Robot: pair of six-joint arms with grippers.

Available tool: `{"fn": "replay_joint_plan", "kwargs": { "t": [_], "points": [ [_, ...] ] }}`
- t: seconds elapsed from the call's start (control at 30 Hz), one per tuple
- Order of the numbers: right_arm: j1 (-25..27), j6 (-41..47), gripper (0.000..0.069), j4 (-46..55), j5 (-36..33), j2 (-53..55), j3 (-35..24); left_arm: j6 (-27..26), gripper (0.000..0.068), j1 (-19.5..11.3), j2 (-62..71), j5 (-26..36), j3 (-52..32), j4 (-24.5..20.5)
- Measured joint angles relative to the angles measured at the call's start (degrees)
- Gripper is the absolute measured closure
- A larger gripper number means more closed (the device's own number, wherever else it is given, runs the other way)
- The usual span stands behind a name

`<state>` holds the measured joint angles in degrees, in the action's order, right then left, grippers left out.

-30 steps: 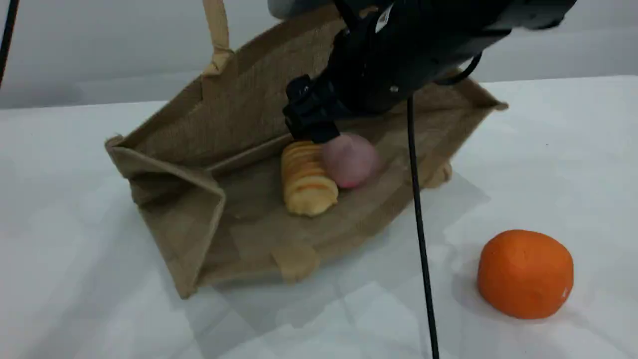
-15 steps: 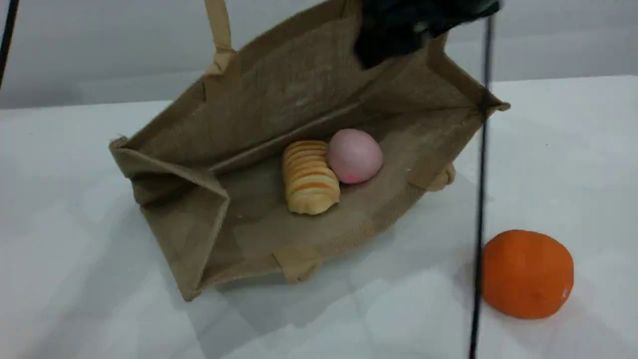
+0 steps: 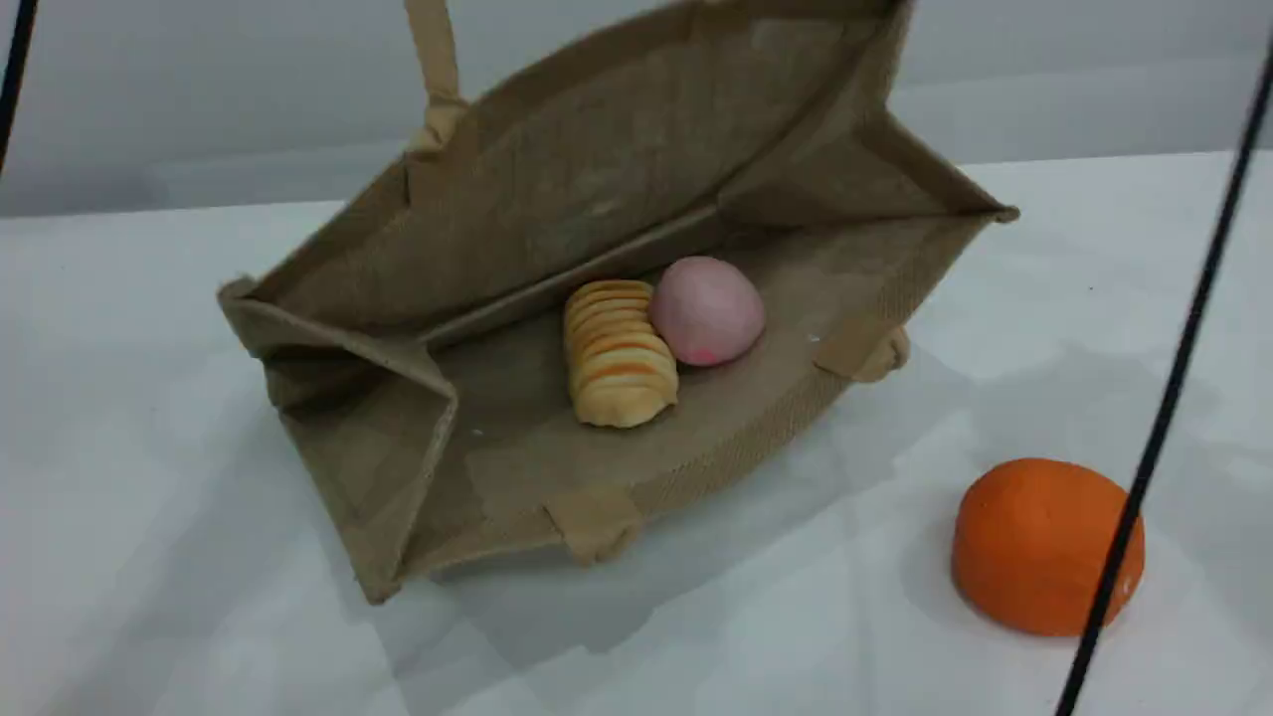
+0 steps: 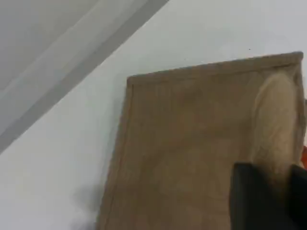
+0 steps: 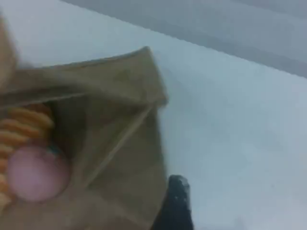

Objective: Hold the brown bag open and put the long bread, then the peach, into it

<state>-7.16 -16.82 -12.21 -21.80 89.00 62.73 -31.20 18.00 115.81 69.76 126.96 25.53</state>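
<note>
The brown bag (image 3: 597, 179) lies open on the table, its upper side lifted by one beige handle (image 3: 435, 60) that rises out of the scene view. Inside, the long bread (image 3: 617, 353) lies beside the peach (image 3: 706, 310), and the two touch. In the left wrist view my left gripper (image 4: 274, 203) has the bag's handle (image 4: 278, 120) between its dark fingers, over the bag's outer side (image 4: 182, 143). My right gripper (image 5: 175, 206) is open and holds nothing, beside the bag's corner (image 5: 120, 158). The right wrist view also shows the peach (image 5: 33, 172) and the bread (image 5: 21, 127).
A bright orange ball (image 3: 1039, 542) sits on the white table at the front right. A black cable (image 3: 1164, 418) hangs slantwise in front of it. Another cable (image 3: 15, 60) runs along the top left edge.
My right arm has pulled up and out of the scene view, leaving the peach in the bag next to the bread. Its cable has swung to the right.
</note>
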Motion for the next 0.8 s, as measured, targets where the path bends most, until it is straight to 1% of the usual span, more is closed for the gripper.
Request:
{"fn": "replay_joint_plan", "kwargs": {
  "t": [0.03, 0.1, 0.2, 0.23, 0.3, 0.4, 0.5, 0.57, 0.63, 0.8],
  "points": [
    [0.67, 0.0, 0.0116, 0.0, 0.09, 0.0, 0.0, 0.0, 0.0465, 0.0, 0.0, -0.15, 0.0, 0.0],
    [1.54, 0.0, 0.0116, 0.0, 0.03, 0.0, 0.0, 0.0, 0.0379, 0.0, 0.0, -0.15, 0.0, 0.05],
    [2.05, 0.0, 0.0116, 0.0, 0.03, 0.05, 0.0, 0.0, 0.0269, -0.06, 0.0, -0.02, 0.0, 0.05],
    [2.05, 0.0, 0.0116, 0.0, -0.08, 0.05, 0.0, 0.0, 0.0241, -0.06, 0.0, 0.06, 0.0, 0.05],
    [2.05, 0.0, 0.0116, 0.06, -1.02, 0.05, 0.06, 0.11, 0.0206, -0.11, 0.0, 0.06, 0.0, 0.0],
    [2.05, 0.0, 0.0116, 0.12, -3.88, 0.1, 1.54, 1.86, 0.0188, -0.1, 0.0, 0.16, 0.06, -0.5],
    [2.05, 0.11, 0.0116, 0.12, -8.64, -0.47, 4.31, 4.91, 0.0187, -0.1, -0.79, 0.22, 0.06, -3.42],
    [2.05, 0.11, 0.0116, -0.01, -11.37, -1.67, 6.28, 7.34, 0.0185, -0.1, -1.76, 0.28, 0.06, -6.22],
    [2.05, 0.16, 0.0116, -0.24, -14.02, -3.57, 8.2, 9.83, 0.0185, -0.1, -3.27, 0.28, 0.06, -10.02],
    [2.05, 0.69, 0.0116, -0.24, -22.77, -9.26, 13.62, 19.21, 0.0185, -0.1, -7.67, 0.32, 0.06, -19.67]
  ]
}}
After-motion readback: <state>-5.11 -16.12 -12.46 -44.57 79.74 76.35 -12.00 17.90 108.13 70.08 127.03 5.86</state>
